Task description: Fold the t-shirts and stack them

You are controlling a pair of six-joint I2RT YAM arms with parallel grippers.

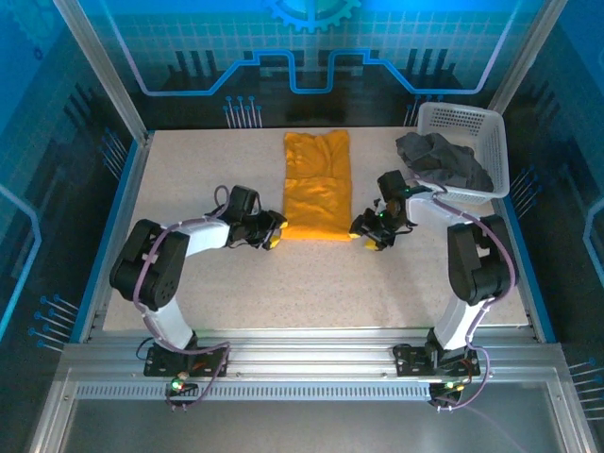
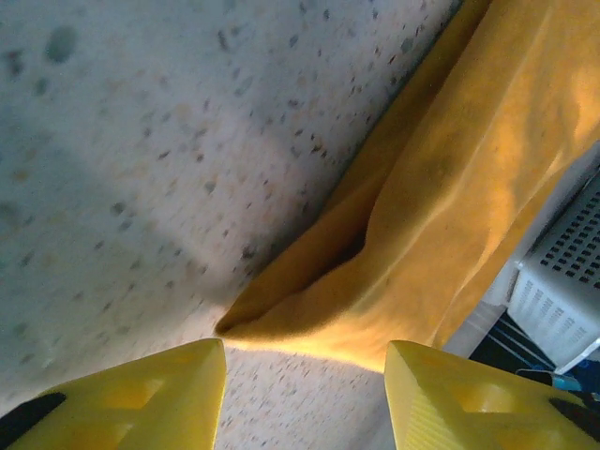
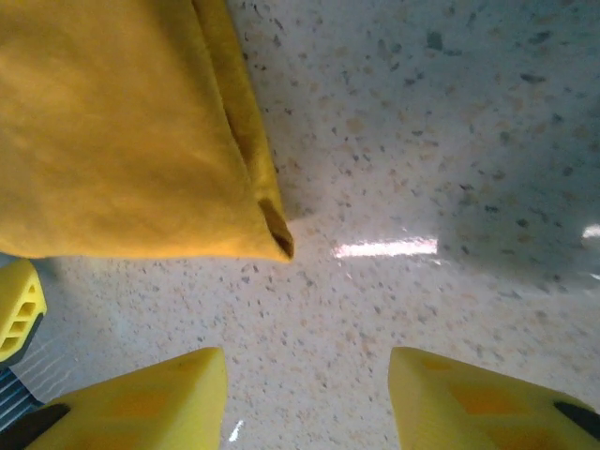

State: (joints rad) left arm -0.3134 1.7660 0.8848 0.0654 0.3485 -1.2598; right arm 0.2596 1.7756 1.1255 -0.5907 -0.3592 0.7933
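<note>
The speckled desk carries everything. An orange-yellow t-shirt lies flat at its middle, folded into a long narrow strip that runs from the far side towards the arms, with its near edge between the two tools.

A white lattice basket stands at the far right corner. A dark grey t-shirt lies crumpled in it, part of it spilling over the basket's left rim.

The left tool sits low over the desk just beside the near left corner of the orange-yellow shirt. In the left wrist view its yellow fingers stand apart with nothing between them, and the folded corner of the shirt lies just ahead of the gap.

The right tool sits near the shirt's near right corner. In the right wrist view its fingers are also apart and empty over bare desk, with the shirt's corner ahead and to the left.
</note>
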